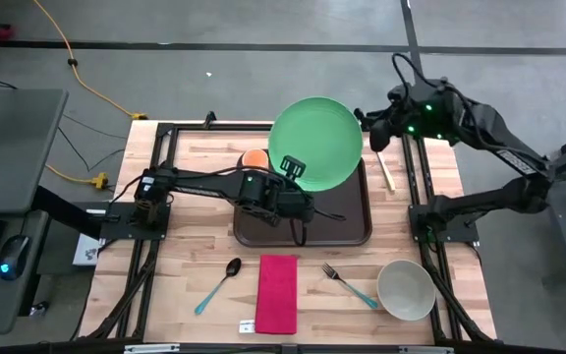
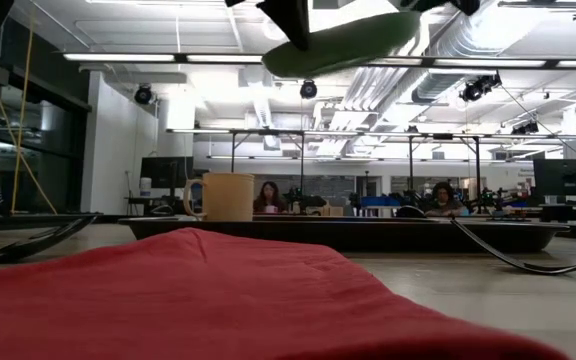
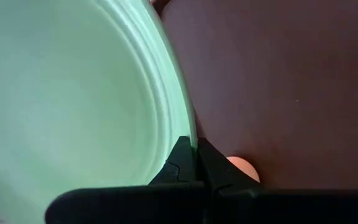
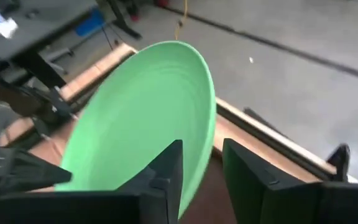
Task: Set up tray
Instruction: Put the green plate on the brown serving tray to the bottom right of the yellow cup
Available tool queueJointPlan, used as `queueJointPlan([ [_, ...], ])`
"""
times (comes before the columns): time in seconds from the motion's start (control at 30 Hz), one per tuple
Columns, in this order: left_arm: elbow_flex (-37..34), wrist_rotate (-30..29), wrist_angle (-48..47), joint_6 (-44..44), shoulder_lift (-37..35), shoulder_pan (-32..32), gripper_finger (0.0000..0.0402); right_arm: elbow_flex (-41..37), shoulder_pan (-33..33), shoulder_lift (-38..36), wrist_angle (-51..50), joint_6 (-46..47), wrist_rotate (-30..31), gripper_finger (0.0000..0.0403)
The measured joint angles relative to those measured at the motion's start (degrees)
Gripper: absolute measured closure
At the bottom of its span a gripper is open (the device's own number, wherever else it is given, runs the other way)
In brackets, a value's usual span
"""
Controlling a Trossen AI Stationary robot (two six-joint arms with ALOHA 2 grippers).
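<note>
at frame centre, left gripper [image 1: 292, 166] pinches green plate [image 1: 317, 141] rim above tray [image 1: 352, 231]. right gripper [image 1: 373, 125], upper right, fingers spread. next: right gripper takes plate from left.

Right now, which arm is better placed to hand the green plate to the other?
Left. The left tool is shut on the green plate at its rim, above the tray; the right tool is open beside it.

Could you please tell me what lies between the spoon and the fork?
The red napkin, apart from both, as the high view shows. The left gripper holds the green plate above the tray.
</note>
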Motion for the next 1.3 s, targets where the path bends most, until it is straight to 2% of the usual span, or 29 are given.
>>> queueJointPlan([
  [0.4, 0.0, -0.14, 0.5, 0.36, -0.04, 0.13, 0.039, -0.2, -6.27, 5.85, -0.41, -2.34, -8.01, 0.0306],
  [0.9, 0.02, 1.08, 1.4, 0.85, 0.35, 0.15, 0.039, -0.24, -8.08, 6.93, -2.49, -3.85, -7.01, 0.0308],
  [1.3, -0.02, 0.59, 3.3, 4.24, 2.04, 0.15, 0.039, -0.25, -8.08, 6.9, -5.57, -4.32, -6.52, 0.0381],
])
